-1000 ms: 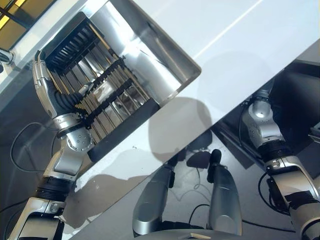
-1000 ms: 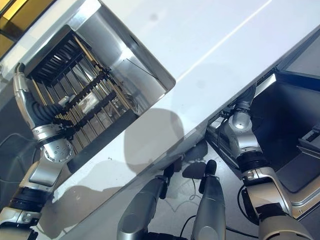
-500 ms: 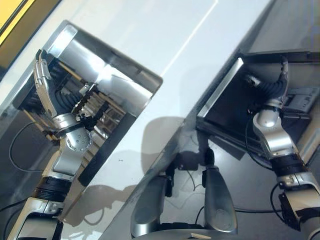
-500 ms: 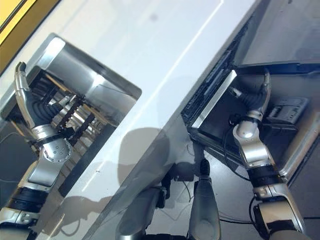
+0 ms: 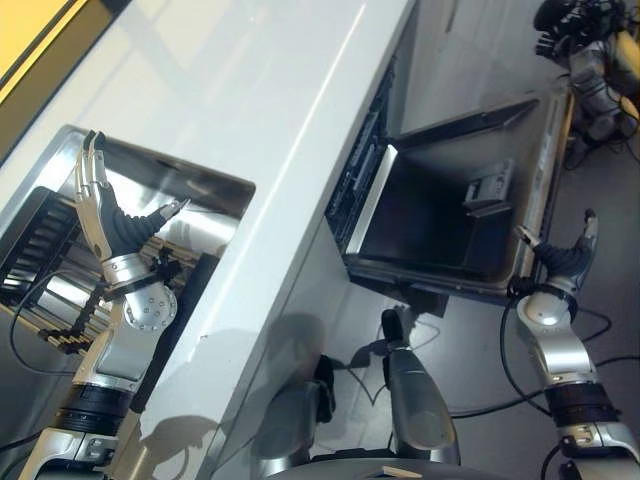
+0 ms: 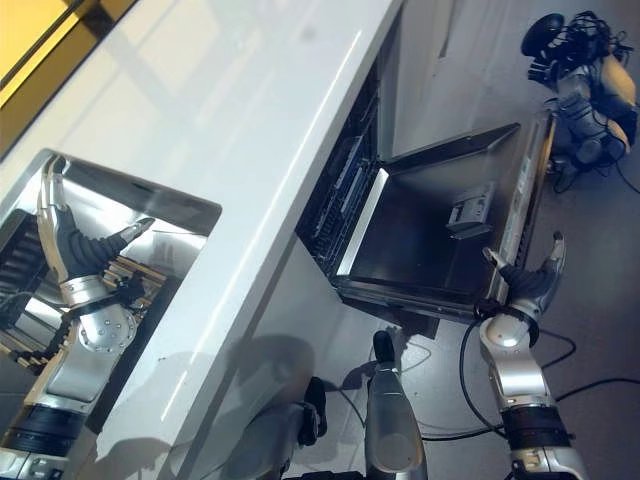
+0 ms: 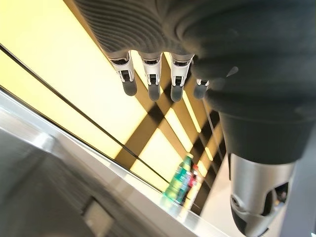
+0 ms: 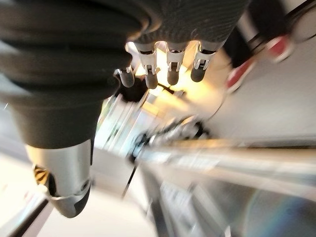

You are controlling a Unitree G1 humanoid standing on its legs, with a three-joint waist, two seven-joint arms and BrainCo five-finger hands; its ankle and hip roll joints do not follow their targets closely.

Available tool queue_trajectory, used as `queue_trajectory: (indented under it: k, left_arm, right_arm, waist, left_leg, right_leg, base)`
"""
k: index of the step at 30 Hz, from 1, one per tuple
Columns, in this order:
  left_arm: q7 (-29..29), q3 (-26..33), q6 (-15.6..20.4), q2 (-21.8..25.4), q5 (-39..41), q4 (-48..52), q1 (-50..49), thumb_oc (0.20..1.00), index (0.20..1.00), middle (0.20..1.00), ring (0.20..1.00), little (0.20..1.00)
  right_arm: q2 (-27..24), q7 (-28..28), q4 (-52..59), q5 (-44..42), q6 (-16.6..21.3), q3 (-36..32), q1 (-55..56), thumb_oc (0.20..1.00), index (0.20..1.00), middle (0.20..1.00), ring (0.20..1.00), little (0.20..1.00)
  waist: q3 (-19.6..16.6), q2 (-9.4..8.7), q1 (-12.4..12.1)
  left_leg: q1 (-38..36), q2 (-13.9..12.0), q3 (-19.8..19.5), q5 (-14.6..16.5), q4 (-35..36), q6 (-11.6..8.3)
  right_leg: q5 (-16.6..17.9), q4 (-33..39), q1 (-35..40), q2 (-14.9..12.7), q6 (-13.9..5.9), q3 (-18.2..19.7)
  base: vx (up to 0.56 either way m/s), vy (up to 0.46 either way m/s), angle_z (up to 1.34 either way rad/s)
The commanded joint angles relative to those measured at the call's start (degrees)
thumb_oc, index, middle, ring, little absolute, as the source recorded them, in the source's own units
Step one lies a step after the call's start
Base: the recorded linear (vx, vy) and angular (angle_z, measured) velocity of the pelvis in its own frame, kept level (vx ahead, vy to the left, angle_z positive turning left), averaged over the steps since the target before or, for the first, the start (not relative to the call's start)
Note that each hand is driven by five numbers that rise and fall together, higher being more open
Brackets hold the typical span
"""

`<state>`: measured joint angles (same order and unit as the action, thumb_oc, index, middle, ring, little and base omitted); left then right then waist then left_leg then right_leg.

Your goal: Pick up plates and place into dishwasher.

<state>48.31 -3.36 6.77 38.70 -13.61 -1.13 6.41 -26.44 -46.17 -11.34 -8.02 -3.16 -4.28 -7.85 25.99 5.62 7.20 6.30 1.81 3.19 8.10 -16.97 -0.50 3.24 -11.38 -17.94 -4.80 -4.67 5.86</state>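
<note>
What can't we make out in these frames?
- Plates: I can pick out none in the sink.
- Dishwasher racks: behind the counter edge in the eye views.
- Right wrist view: motion blur past the right hand.
- Left hand covers part of the rack.

glossy white counter [image 5: 290, 120], brushed-metal sink [image 5: 190, 185] (dishwasher door [image 5: 440, 215] matt dark).

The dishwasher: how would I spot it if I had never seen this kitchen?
Find the long white countertop with a steel sink sunk into it. Under its edge on the robot's right, the dishwasher's dark metal door hangs folded down over the grey floor, a small grey detergent box on its inner face. The robot's open right hand is raised beside its outer edge.
</note>
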Motion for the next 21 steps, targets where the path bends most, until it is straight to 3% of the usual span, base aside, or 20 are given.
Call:
queue_trajectory:
  k: [1,9,11,13,16,18,21]
  left_arm:
    - [2.23,2.20,3.33,-2.02,-2.37,2.03,-4.19,1.000,1.000,1.000,1.000,1.000]
    - [6.77,-0.38,3.74,-3.74,-1.67,1.79,-3.46,1.000,1.000,1.000,1.000,1.000]
    - [8.41,-1.81,3.43,-3.97,-1.50,1.19,-1.46,1.000,1.000,1.000,1.000,1.000]
    - [10.08,-4.02,3.02,-4.73,-1.20,0.40,0.91,1.000,1.000,1.000,1.000,1.000]
    - [11.46,-5.87,2.84,-5.52,-0.70,-0.35,2.47,1.000,1.000,1.000,1.000,1.000]
    - [12.01,-6.73,2.71,-5.86,-0.34,-0.59,3.24,1.000,1.000,1.000,1.000,1.000]
    - [11.89,-7.83,2.21,-6.23,0.17,0.34,4.24,1.000,1.000,1.000,1.000,1.000]
  right_arm:
    - [-0.84,-6.14,4.50,0.32,3.97,-2.71,4.82,1.000,1.000,1.000,1.000,1.000]
    - [-0.51,-12.16,2.49,-1.93,6.45,-2.24,6.01,1.000,1.000,1.000,1.000,1.000]
    - [-0.53,-16.07,1.31,-4.03,8.91,-1.53,4.05,1.000,1.000,1.000,1.000,1.000]
    - [-0.44,-21.53,0.01,-4.56,10.93,-0.84,1.39,1.000,1.000,1.000,1.000,1.000]
    - [-0.21,-25.01,-1.25,-5.99,13.03,-0.58,-1.07,1.000,1.000,1.000,1.000,1.000]
    - [-0.04,-24.89,-2.16,-7.30,14.17,-0.39,-2.29,1.000,1.000,1.000,1.000,1.000]
    - [0.74,-16.66,-3.41,-12.02,16.74,0.66,-4.34,1.000,1.000,1.000,1.000,1.000]
  waist:
    - [-3.60,1.08,2.00]
    - [0.61,5.38,4.61]
    - [1.83,6.39,5.01]
    - [3.44,8.62,5.56]
    - [3.80,10.95,5.81]
    - [3.80,12.05,5.83]
    - [3.80,13.46,5.52]
  left_leg:
    - [7.66,2.13,0.65,6.04,-11.76,2.74]
    - [10.26,3.68,2.71,6.77,-12.95,3.41]
    - [12.22,4.16,3.36,6.35,-13.17,3.35]
    - [13.96,4.59,3.87,6.88,-13.91,3.14]
    - [16.25,5.30,4.36,7.04,-14.39,2.82]
    - [17.71,5.57,4.70,7.16,-14.75,2.63]
    - [20.44,5.99,5.18,7.21,-15.64,2.42]
  right_leg:
    - [1.90,-0.60,1.69,-5.52,-2.82,5.20]
    - [1.35,-4.45,-3.78,-6.67,-3.19,7.82]
    - [1.45,-5.37,-6.31,-6.95,-3.06,8.37]
    - [0.29,-6.87,-8.48,-7.05,-2.96,8.57]
    - [-0.44,-7.81,-11.21,-7.27,-2.78,9.17]
    - [-0.72,-8.37,-12.99,-7.47,-2.70,9.45]
    - [-1.23,-9.58,-15.94,-7.56,-2.57,9.73]
  base:
    - [-0.02,0.156,-0.38]
    - [-0.10,0.147,-0.30]
    - [-0.20,0.106,-0.27]
    - [-0.14,0.137,-0.10]
    - [-0.07,0.115,-0.04]
    - [-0.02,0.097,0.01]
    - [-0.01,0.043,-0.08]
